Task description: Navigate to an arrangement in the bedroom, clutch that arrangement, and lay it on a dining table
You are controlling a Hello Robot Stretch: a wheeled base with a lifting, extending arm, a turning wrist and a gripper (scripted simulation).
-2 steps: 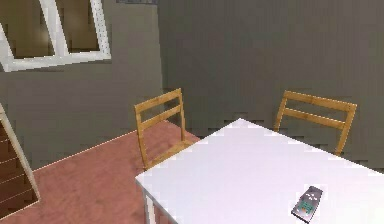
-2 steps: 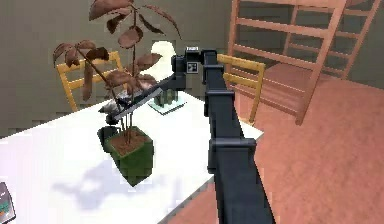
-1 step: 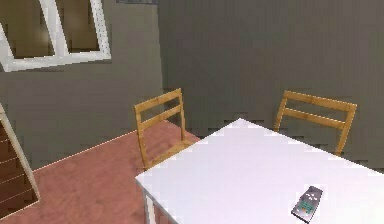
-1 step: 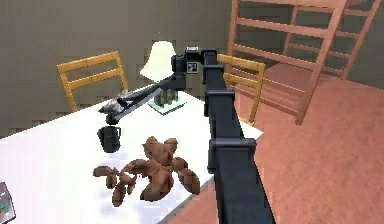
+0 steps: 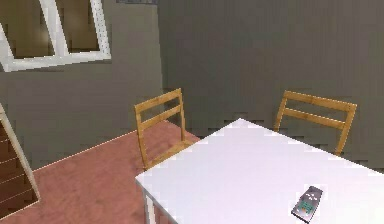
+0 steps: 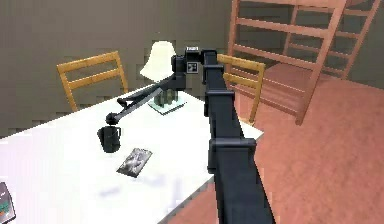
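gripper [image 6: 112,121]: at the arm's far end, fingers slanting toward 8 o'clock over the table. A mug stands right at the fingertips, so cannot tell whether it holds anything.
arm [image 6: 228,140]: dark bar from the bottom edge running toward 11 o'clock, crossing the table's near edge.
mug [image 6: 107,137]: dark, upright on the table at 6 o'clock of the fingertips. Touching or apart cannot be told.
pale flared object [image 6: 158,58]: cream, above a small dark-green base on a white pad. It stands on the table at 2 o'clock of the fingertips, just beside the gripper's body. Cannot tell whether this is the arrangement.
flat patterned item [image 6: 135,160]: lies flat at 5 o'clock of the mug, near it.
dining table [image 6: 60,175]: white top.
chair A [image 6: 90,75]: wooden, behind the table at 11 o'clock of the fingertips.
chair B [image 6: 247,80]: wooden, past the arm at 3 o'clock of the pale flared object.
wooden frame [image 6: 300,50]: ladder-like, on the red floor at 2 o'clock.
grey handset [image 5: 308,202]: flat on the tabletop, forward view's 5 o'clock.
window [image 5: 55,35]: white-framed, forward view's 10 o'clock.
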